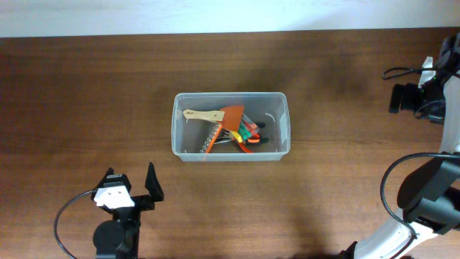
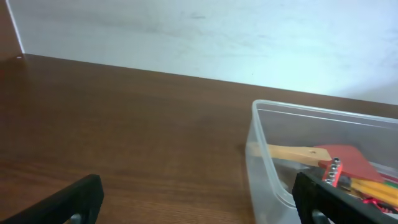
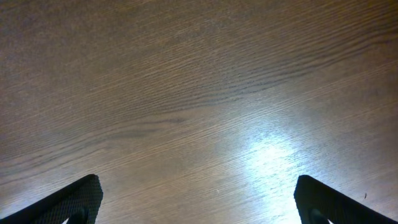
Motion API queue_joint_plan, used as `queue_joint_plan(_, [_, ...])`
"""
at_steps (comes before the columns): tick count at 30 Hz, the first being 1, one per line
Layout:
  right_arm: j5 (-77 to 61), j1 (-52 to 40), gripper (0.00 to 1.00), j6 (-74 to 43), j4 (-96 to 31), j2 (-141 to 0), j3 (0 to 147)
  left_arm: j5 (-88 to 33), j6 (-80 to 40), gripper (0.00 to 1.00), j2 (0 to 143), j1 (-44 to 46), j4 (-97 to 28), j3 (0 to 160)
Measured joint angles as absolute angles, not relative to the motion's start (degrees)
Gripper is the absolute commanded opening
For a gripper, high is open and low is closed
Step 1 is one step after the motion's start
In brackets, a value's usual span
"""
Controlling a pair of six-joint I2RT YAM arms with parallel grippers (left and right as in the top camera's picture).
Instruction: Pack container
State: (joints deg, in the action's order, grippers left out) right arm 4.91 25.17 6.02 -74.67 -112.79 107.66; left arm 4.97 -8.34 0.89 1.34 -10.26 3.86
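The clear plastic container [image 1: 176,133] stands in the middle of the brown table. In it lie several hand tools: a wooden-handled orange spatula [image 1: 215,114], orange- and yellow-handled tools [image 1: 248,133] and a ridged metal piece [image 1: 208,140]. My left gripper [image 1: 131,181] is open and empty, near the table's front edge, to the front left of the container. In the left wrist view the container [image 2: 261,155] is at the right, behind the right finger of the left gripper [image 2: 196,208]. My right gripper [image 1: 406,97] is at the far right; the right wrist view shows the right gripper [image 3: 199,205] open over bare wood.
Black cables [image 1: 402,72] run by the right arm at the table's right edge. A pale wall [image 2: 199,31] borders the table's far side. The right arm's base [image 1: 428,198] stands at the front right.
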Motion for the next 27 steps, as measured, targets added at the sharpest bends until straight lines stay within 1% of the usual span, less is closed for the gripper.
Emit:
queue_joint_plan(5, [4.91, 25.17, 0.99, 5.98, -74.67, -112.79, 107.66, 4.97, -7.86, 0.99, 0.89, 0.01, -10.28, 3.86])
queue_joint_plan(27, [4.91, 25.17, 0.99, 6.00, -74.67, -112.79, 107.66, 4.51, -7.27, 0.99, 0.89, 0.01, -10.31, 3.84])
